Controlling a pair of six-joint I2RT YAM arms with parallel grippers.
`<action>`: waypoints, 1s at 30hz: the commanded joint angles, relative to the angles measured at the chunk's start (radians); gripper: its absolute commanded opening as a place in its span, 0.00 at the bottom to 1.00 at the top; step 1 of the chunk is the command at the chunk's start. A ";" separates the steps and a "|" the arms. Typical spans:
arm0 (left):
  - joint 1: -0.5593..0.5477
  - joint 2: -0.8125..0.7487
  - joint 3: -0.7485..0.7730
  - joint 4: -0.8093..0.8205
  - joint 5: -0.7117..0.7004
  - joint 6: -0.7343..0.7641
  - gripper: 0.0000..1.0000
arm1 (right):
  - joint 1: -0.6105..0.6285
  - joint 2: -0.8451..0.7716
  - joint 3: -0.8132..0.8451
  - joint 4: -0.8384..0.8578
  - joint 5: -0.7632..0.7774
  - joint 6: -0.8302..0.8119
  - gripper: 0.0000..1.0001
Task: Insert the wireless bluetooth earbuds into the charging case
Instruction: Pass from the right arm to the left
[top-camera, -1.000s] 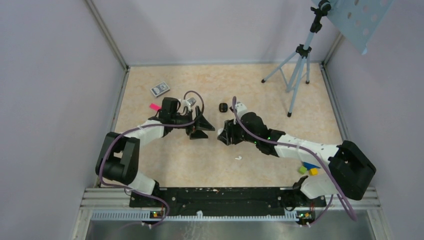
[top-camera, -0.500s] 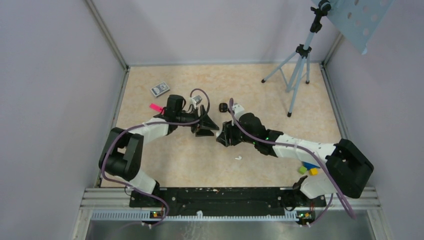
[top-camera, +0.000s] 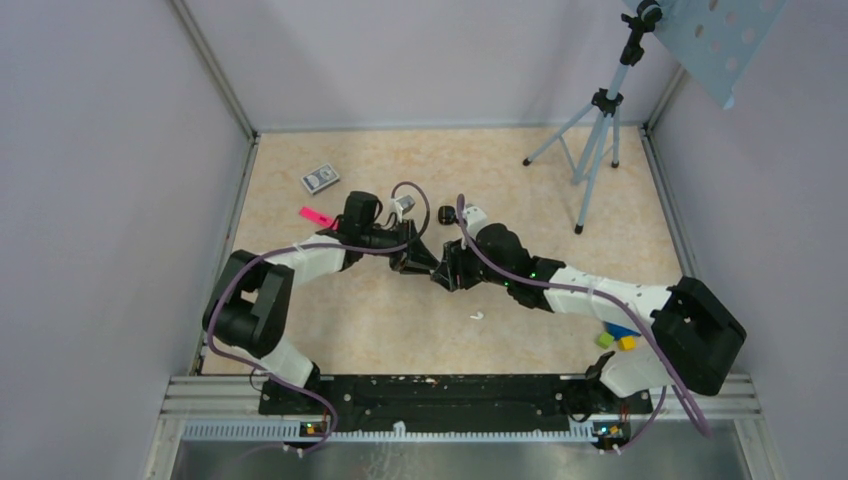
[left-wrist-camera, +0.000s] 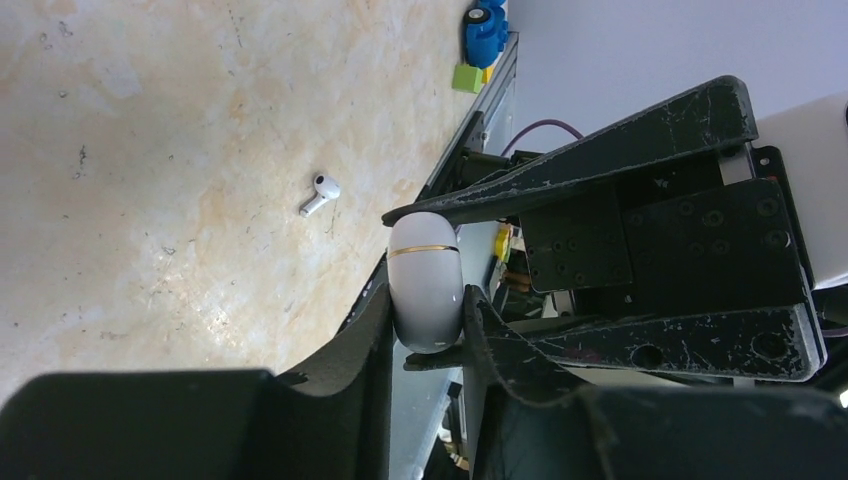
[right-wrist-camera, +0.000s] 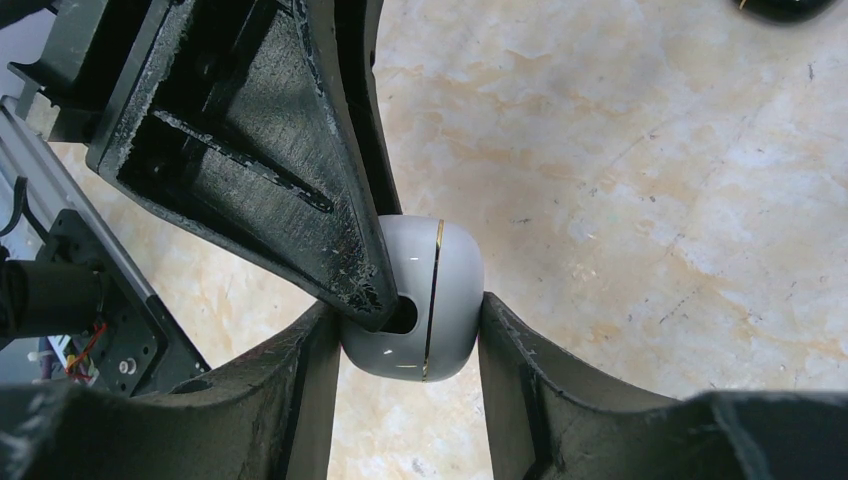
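Left arm (top-camera: 318, 255) and right arm (top-camera: 600, 292): white link shells between black joint housings, purple cables (top-camera: 684, 395) trailing alongside. Left hand (left-wrist-camera: 428, 300) and right hand (right-wrist-camera: 408, 305): scuffed black wedge-shaped fingers (right-wrist-camera: 290, 400); black mounting plates (left-wrist-camera: 700, 250) studded with screws. Black base rail (top-camera: 440, 392).

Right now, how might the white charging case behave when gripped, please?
The white charging case looks glossy and rounded, so it may slip or twist when squeezed. Its hard shell probably won't flex; set down, it might roll.
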 joint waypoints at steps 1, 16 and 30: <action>-0.008 0.000 0.036 0.005 0.029 0.024 0.22 | 0.011 0.003 0.062 0.061 0.003 -0.012 0.31; 0.017 0.021 0.134 -0.103 0.172 0.187 0.00 | -0.063 -0.250 0.029 -0.082 -0.044 0.083 0.85; 0.019 -0.062 0.137 0.080 0.298 0.103 0.00 | -0.206 -0.237 -0.116 0.212 -0.258 0.343 0.82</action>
